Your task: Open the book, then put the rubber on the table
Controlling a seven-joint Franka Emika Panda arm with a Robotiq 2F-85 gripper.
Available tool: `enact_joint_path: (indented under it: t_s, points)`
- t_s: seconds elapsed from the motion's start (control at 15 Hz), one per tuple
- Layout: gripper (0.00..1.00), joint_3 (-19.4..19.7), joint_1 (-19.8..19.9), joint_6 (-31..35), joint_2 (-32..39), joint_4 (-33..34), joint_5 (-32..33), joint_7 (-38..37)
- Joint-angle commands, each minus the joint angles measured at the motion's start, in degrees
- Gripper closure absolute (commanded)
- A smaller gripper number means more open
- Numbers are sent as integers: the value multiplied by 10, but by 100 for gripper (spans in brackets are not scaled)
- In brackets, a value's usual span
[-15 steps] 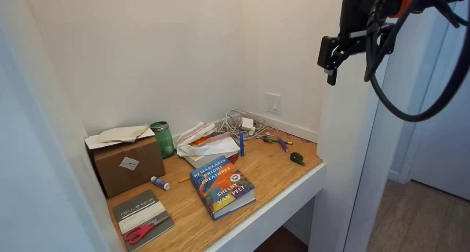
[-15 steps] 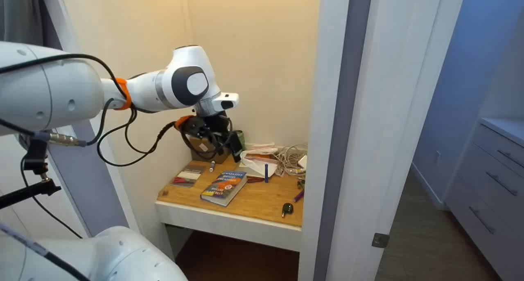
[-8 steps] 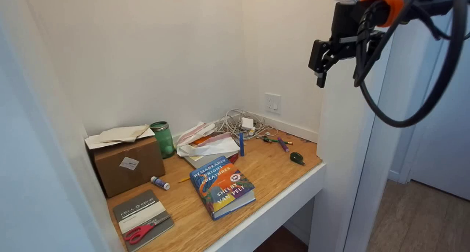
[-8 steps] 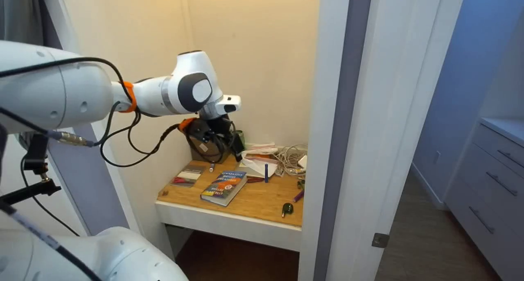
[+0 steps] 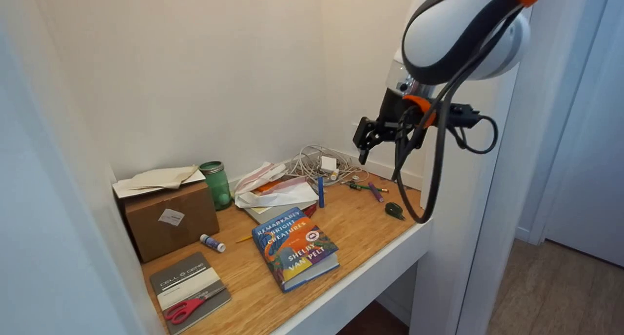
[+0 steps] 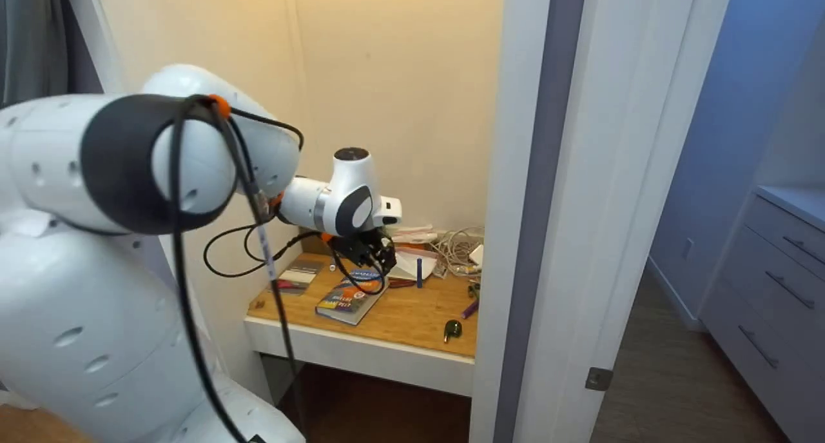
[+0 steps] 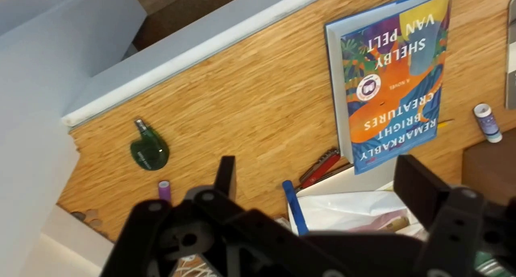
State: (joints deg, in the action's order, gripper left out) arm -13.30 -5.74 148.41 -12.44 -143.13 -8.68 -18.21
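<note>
The book (image 5: pixel 295 249) is a thick closed volume with a blue, orange and yellow cover, lying flat near the front of the wooden table (image 5: pixel 358 227). It shows in the other views too, as the book (image 6: pixel 341 301) and, upside down, the book (image 7: pixel 395 87). My gripper (image 7: pixel 316 160) is open and empty, its two fingers wide apart in the wrist view. It hangs above the table, apart from everything on it; in an exterior view the gripper (image 6: pixel 385 257) is above and behind the book. I cannot make out the rubber in any view.
A red pocketknife (image 7: pixel 320 170) lies beside the book, and a blue marker (image 5: pixel 321 191) stands upright behind it. A white bag (image 5: pixel 278 196), green jar (image 5: pixel 217 186) and box (image 5: pixel 170 223) line the back. A dark green dispenser (image 7: pixel 150 150) and grey notebook (image 5: pixel 183 279) lie at opposite sides.
My arm has swung further into the alcove and my gripper has come down closer to the table. The book and the other items on the table have not moved.
</note>
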Motion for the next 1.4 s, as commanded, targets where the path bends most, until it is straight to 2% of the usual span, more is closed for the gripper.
enact_joint_path:
  t_s: [0.0,0.2,0.4,0.8,1.33]
  points:
    - [0,27,-48,22,149,86,-111,100]
    - [0,9,-44,-16,231,152,-198,187]
    - [0,-13,-26,-37,293,201,-227,262]
    - [0,-41,0,-71,381,266,-218,332]
    - [0,-55,12,-117,449,322,-208,351]
